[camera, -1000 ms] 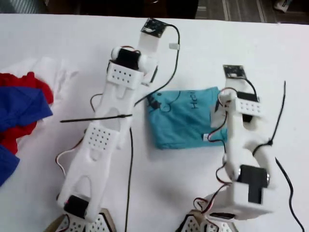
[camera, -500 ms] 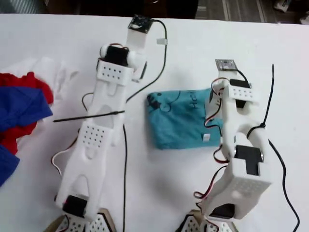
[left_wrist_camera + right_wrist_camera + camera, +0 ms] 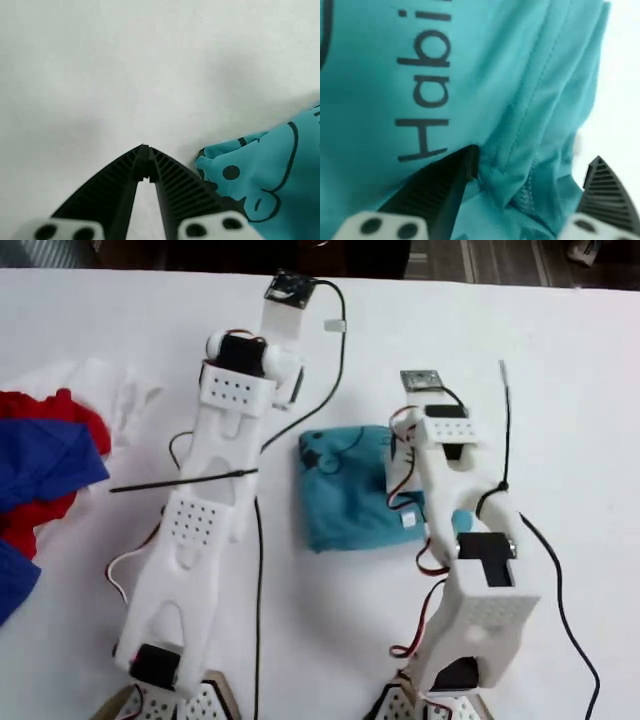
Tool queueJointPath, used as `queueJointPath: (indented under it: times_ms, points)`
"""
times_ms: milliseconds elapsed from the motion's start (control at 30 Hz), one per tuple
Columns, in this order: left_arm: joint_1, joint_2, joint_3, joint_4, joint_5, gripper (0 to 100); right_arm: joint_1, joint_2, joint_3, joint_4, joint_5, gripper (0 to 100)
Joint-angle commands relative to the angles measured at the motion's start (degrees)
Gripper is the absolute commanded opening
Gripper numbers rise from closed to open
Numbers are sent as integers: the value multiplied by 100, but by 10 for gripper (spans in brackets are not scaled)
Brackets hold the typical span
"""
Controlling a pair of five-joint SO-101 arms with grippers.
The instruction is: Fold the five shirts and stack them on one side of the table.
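White table (image 3: 560, 330) bears one roughly folded teal shirt (image 3: 345, 495), straddled by the released right end effector (image 3: 534, 159), just beside the clenched, empty left end effector (image 3: 145, 159); the shirt heap (image 3: 50, 470) well apart looks unfolded.

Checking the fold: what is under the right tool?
The teal shirt: a bunched seam ridge sits inside the open right tool. Whatever lies beneath the cloth is covered.

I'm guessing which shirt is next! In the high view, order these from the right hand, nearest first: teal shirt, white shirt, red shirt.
1. Teal shirt, mid-table, under the right hand.
2. White shirt, on the left.
3. Red shirt, farther left, beside the white one.
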Motion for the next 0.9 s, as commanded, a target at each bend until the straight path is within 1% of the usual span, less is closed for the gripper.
queueJointPath:
  times_ms: [0,233,433,500,633,667,867]
  points:
    - [-70,-440,-84,-18,-53,25,-338,127,-26,57,-123,350]
    - [-62,-440,-84,-26,-53,25,-338,145,-9,101,-123,350]
    - [-62,-457,-101,-26,-35,25,-479,154,-26,532,-26,342]
    - [-62,-492,-101,-18,-35,25,-567,154,-26,655,193,293]
    - [-70,-510,-110,-18,-35,25,-611,154,-18,708,378,109]
    - [-70,-510,-110,-9,-35,25,-602,154,-18,708,396,99]
    - [-70,-510,-110,-9,-26,25,-681,145,-35,804,448,139]
